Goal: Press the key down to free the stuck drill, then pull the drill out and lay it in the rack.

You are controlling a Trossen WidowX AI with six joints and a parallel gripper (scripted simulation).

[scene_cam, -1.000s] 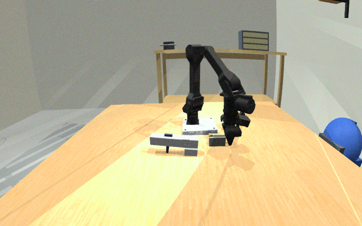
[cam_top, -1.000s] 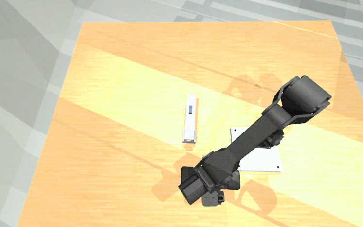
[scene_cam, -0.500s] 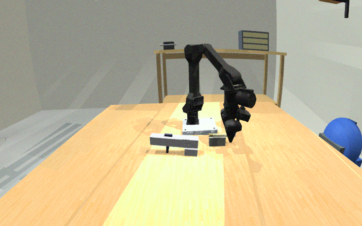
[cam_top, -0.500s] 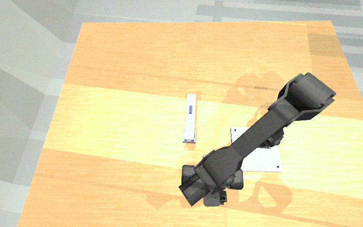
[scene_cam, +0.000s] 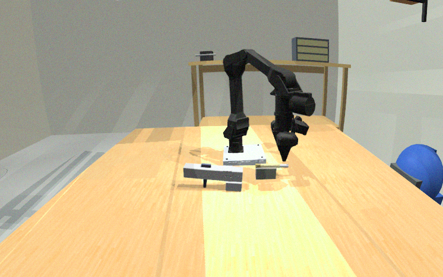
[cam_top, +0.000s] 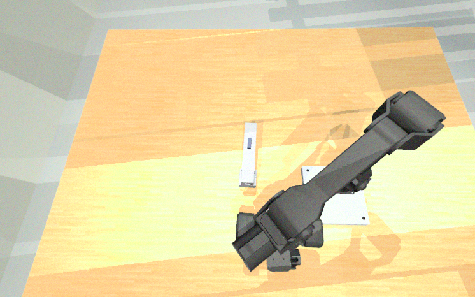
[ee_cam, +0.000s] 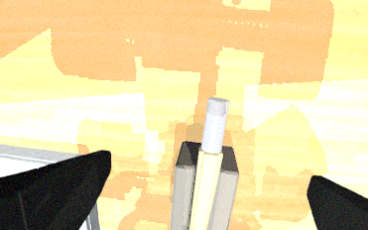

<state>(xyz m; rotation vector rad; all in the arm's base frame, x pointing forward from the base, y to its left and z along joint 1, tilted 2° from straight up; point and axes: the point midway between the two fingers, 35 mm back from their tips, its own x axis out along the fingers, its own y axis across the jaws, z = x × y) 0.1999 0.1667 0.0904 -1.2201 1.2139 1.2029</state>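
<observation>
The drill (scene_cam: 268, 166) (ee_cam: 209, 178), a pale yellow rod with a whitish end, lies in the grooved grey rack (scene_cam: 265, 173) (ee_cam: 182, 198). Its whitish end sticks out past the rack. My gripper (ee_cam: 209, 173) (scene_cam: 284, 159) is open and empty, with a finger on each side of the drill's whitish end and a gap on both sides. In the top view the arm hides the rack, drill and fingertips. The long pale holder (cam_top: 248, 160) (scene_cam: 212, 173) stands apart from them. The dark key (cam_top: 249, 143) (scene_cam: 205, 166) shows at its top and sticks out underneath.
The arm's white base plate (cam_top: 346, 211) (scene_cam: 250, 153) lies behind the rack in the exterior view. A grey block (scene_cam: 233, 186) supports one end of the holder. A wooden side table (scene_cam: 269, 62) and a blue ball (scene_cam: 419, 168) are in the background.
</observation>
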